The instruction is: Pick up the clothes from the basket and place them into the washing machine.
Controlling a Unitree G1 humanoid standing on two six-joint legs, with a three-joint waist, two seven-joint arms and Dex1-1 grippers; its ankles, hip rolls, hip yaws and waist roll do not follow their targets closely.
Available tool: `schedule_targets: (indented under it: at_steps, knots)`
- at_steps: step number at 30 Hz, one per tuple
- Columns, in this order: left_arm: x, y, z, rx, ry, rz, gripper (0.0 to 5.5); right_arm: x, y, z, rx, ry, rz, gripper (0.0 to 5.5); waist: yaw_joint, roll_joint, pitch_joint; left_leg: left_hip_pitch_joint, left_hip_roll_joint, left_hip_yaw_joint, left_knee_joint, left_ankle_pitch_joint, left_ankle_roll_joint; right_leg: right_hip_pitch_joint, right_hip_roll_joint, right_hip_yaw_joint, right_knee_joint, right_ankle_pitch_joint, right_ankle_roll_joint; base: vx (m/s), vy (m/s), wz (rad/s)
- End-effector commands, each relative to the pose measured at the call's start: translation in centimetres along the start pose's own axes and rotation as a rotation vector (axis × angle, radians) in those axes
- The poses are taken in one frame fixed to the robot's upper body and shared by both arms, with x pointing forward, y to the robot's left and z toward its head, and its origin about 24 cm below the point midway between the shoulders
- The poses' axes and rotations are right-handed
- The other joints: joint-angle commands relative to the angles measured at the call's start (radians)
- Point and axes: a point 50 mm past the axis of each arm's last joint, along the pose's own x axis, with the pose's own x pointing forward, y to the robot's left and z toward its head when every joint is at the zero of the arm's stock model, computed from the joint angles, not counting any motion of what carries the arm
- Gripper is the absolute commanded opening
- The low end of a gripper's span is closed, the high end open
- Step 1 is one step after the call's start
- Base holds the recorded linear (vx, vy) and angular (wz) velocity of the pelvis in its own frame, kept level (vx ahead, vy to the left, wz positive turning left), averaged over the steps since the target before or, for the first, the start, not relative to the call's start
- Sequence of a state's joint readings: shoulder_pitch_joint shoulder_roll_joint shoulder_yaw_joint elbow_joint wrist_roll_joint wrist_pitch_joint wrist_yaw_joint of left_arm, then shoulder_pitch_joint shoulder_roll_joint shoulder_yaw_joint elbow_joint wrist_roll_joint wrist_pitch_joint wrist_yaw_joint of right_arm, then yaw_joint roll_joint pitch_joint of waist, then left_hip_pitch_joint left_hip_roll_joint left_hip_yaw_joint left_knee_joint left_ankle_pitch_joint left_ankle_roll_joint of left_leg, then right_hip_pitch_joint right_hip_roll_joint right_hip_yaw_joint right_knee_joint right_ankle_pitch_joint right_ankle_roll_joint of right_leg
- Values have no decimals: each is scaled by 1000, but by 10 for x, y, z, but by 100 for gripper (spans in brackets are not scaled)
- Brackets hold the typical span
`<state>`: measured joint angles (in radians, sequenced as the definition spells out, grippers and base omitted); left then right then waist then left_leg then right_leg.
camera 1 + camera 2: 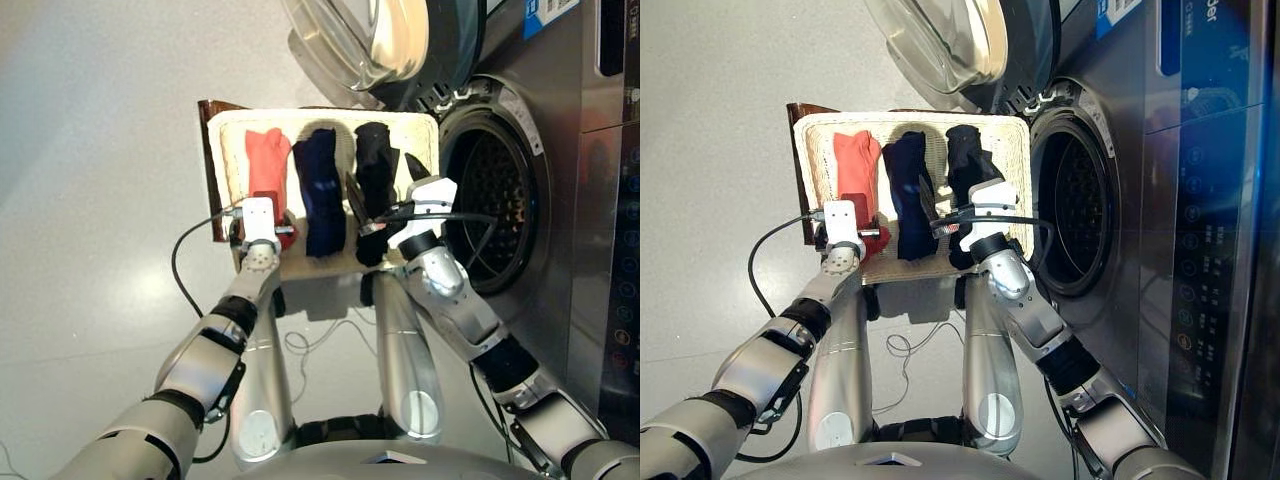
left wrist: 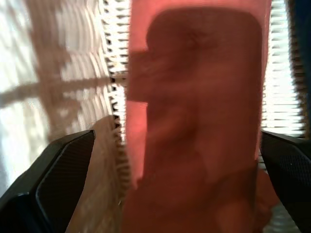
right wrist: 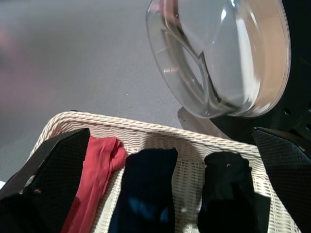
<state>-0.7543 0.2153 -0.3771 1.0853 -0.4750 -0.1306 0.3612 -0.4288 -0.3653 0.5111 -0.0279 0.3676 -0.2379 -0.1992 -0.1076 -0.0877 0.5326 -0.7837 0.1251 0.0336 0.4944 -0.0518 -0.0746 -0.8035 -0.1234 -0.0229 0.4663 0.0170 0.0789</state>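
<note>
Left gripper [image 2: 155, 194], fingers spread, straddles the orange-red garment [image 1: 268, 165] in the cream wicker basket [image 1: 420, 130]; right gripper [image 1: 385, 190], also open, hovers over the black garment [image 1: 375, 160]. Navy garment [image 1: 320, 190] lies between, beside the open washing machine [image 1: 560, 150].

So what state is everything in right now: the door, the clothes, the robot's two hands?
Washer door: swung open.
Drum: no clothes visible inside.
Red roll: in the basket, between the open left end effector.
Navy roll: in basket, untouched.
Black roll: in basket, open right end effector over it.
</note>
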Motion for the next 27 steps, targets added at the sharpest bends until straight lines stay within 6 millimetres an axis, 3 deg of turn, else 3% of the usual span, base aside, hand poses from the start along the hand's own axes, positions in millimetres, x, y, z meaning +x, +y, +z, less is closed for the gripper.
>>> schedule_targets:
  at_steps: [1, 7, 16, 17, 18, 19, 20, 22, 27]
  knots:
    - [6, 11, 8, -11, 4, 34, 550, -2, 4, 44, 30, -243, 31, 550, -2, -3, -13, 2, 11, 30, 63, -55, -23, -35, 2, 58, 138, -115, 45, 0, 0, 0]
    - [13, 24, 21, 50, -21, 62, 550, -3, 8, 49, 74, -266, 63, 550, -17, -13, -13, -42, 25, 25, 94, -62, -28, -81, 11, 58, 159, -119, 42, 0, 0, 0]
    - [15, 27, 23, 96, -19, 65, 550, -6, 11, 51, 110, -270, 106, 550, -24, -23, -13, -84, 31, 24, 114, -61, -30, -120, 14, 61, 166, -111, 44, 0, 0, 0]
    - [15, 25, 22, 97, -21, 60, 462, -6, 10, 49, 122, -258, 105, 550, -23, -22, -13, -87, 30, 22, 111, -59, -30, -124, 15, 62, 166, -111, 45, 0, 0, 0]
    - [15, 25, 22, 96, -17, 60, 194, -6, 10, 47, 130, -248, 104, 550, -23, -22, -13, -89, 29, 21, 111, -57, -30, -125, 15, 61, 166, -109, 45, 0, 0, 0]
    - [15, 25, 22, 95, -17, 58, 88, -6, 11, 46, 140, -239, 107, 550, -23, -23, -13, -88, 29, 21, 109, -55, -31, -125, 15, 61, 164, -106, 45, 0, 0, 0]
    - [14, 24, 22, 93, -17, 56, 37, -6, 11, 46, 145, -239, 111, 550, -23, -22, -13, -88, 29, 20, 110, -54, -32, -124, 15, 62, 163, -104, 45, 0, 0, 0]
    - [14, 23, 19, 84, -3, 56, 0, -6, 11, 44, 153, -227, 118, 550, -23, -21, -13, -85, 28, 20, 105, -52, -34, -122, 15, 61, 159, -102, 45, 0, 0, 0]
    - [12, 19, 17, 66, -13, 43, 0, -5, 10, 36, 160, -175, 115, 550, -17, -17, -13, -67, 24, 23, 83, -43, -37, -108, 14, 61, 142, -95, 44, 0, 0, 0]
